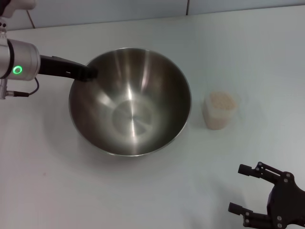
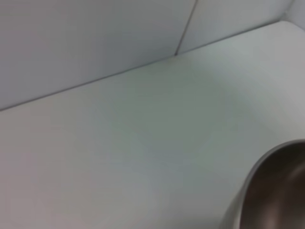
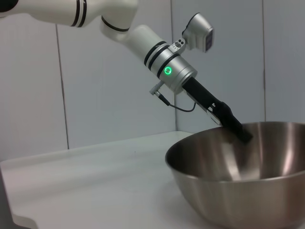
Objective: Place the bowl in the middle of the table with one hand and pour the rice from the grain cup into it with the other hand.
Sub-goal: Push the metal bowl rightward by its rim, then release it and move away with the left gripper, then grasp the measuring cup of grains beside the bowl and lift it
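Note:
The steel bowl (image 1: 129, 102) sits left of the middle of the white table (image 1: 143, 191). My left gripper (image 1: 88, 73) comes in from the left and is shut on the bowl's far left rim. In the right wrist view it (image 3: 234, 128) reaches over the rim of the bowl (image 3: 238, 167). The bowl's edge also shows in the left wrist view (image 2: 271, 191). The clear grain cup (image 1: 219, 110) stands upright to the right of the bowl, full of pale rice (image 1: 222, 100). My right gripper (image 1: 240, 189) is open and empty near the table's front right, apart from the cup.
A pale wall (image 1: 119, 9) runs along the table's far edge. Bare tabletop lies in front of the bowl and around the cup.

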